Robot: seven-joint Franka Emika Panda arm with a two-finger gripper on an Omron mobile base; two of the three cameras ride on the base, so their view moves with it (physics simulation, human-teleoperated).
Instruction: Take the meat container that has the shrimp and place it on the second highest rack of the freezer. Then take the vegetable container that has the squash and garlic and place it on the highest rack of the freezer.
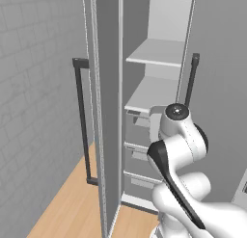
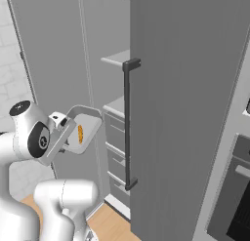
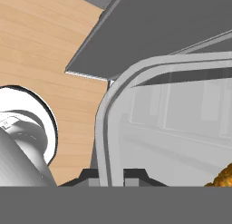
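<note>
Left base view: freezer (image 1: 113,112) open, highest rack (image 1: 159,53) above second highest rack (image 1: 152,93), grey drawers (image 1: 137,150) beneath.

Right base view: gripper (image 2: 62,132) clamped on rim of meat container (image 2: 82,131), held tilted in front of freezer, left of its dark handle (image 2: 128,123), at drawer height.

Hand view: container rim pinched between finger tips (image 3: 135,175); shrimp (image 3: 223,177) inside, wood floor (image 3: 41,46) beyond.

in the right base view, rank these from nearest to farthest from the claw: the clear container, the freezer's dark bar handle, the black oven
1. Clear grey-rimmed container holding something orange: clamped in the shut claw.
2. Long dark vertical bar handle on the grey freezer door: right of the container.
3. Black-glass oven: far lower right.
</note>
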